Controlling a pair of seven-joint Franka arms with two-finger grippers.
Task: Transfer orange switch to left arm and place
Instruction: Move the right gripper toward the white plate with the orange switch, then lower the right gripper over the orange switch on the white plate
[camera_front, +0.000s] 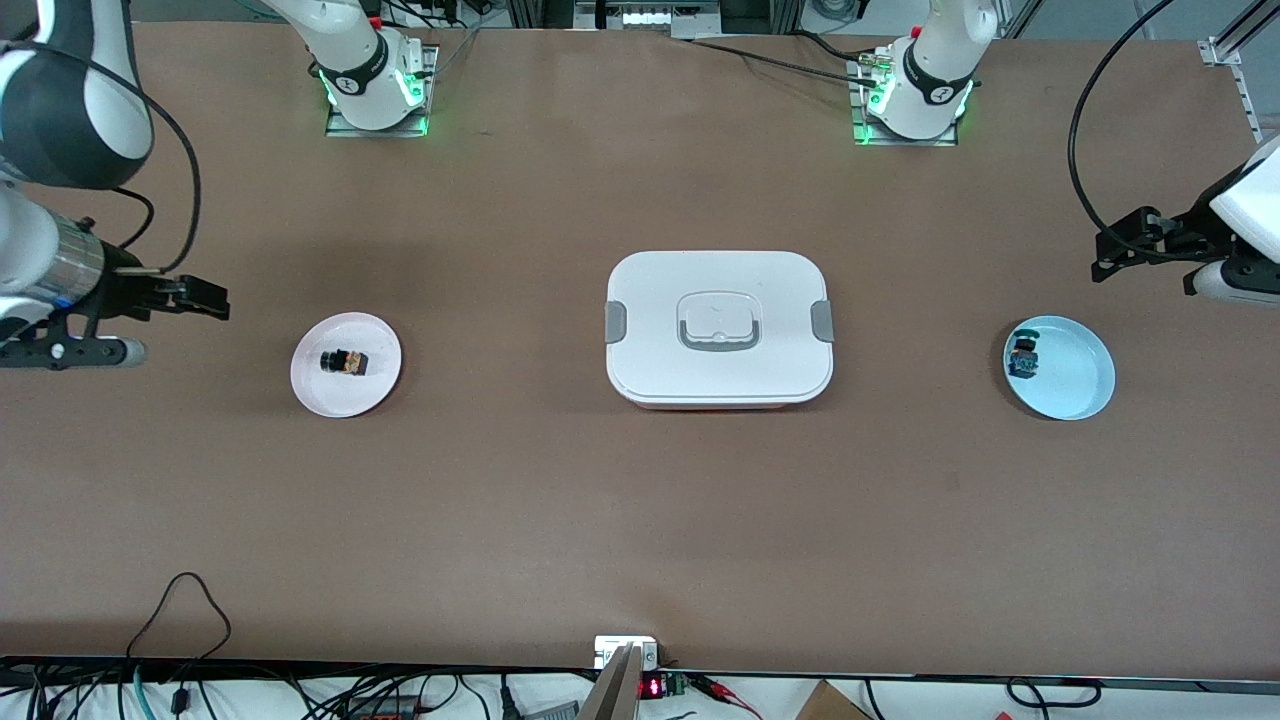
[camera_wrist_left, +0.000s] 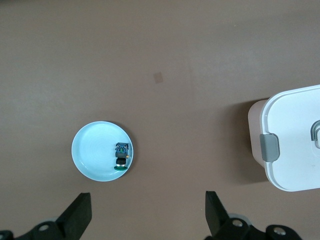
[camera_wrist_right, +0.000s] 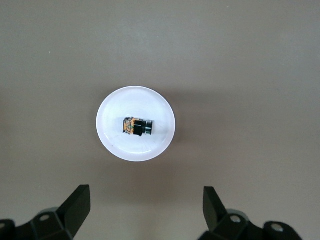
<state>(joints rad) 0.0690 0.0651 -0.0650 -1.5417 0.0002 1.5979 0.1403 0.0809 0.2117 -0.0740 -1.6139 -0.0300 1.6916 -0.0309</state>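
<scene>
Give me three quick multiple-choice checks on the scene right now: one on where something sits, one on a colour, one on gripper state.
1. Where is the orange switch?
A. On the white plate
B. On the box lid
C. In the right gripper

2. What colour is the plate holding the blue switch?
A. Red
B. Light blue
C. Black

3. How is the right gripper?
A. Shut on the switch
B. Open and empty
C. Resting on the box

Answers:
1 A, the switch lies on the white plate toward the right arm's end of the table.
2 B, the blue plate lies toward the left arm's end.
3 B, the right wrist view shows its fingers spread above the plate, nothing between them.
</scene>
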